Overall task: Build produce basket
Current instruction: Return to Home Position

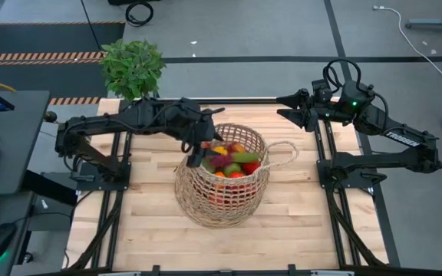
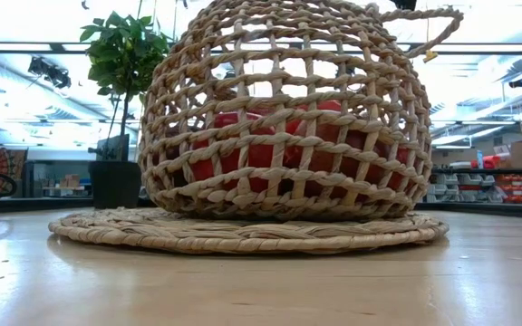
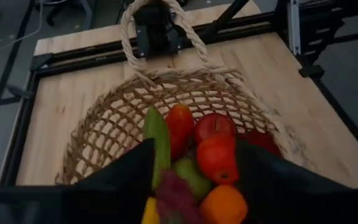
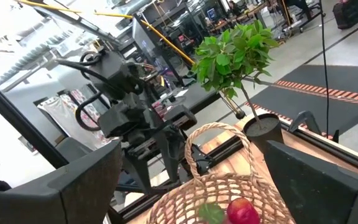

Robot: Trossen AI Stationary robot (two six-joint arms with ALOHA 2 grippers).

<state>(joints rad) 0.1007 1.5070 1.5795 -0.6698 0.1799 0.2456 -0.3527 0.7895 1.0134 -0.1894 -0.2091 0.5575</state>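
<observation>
Wicker basket (image 1: 221,201) upright mid-table — mixed produce (image 1: 229,161) piled inside.

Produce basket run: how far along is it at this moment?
Looks done: the produce is piled inside the basket, and none shows on the table. In hand: the left end effector hovers over the basket's rim, open and empty. The right end effector waits open near the table's far edge. Remaining: pulling the left arm back home.
</observation>
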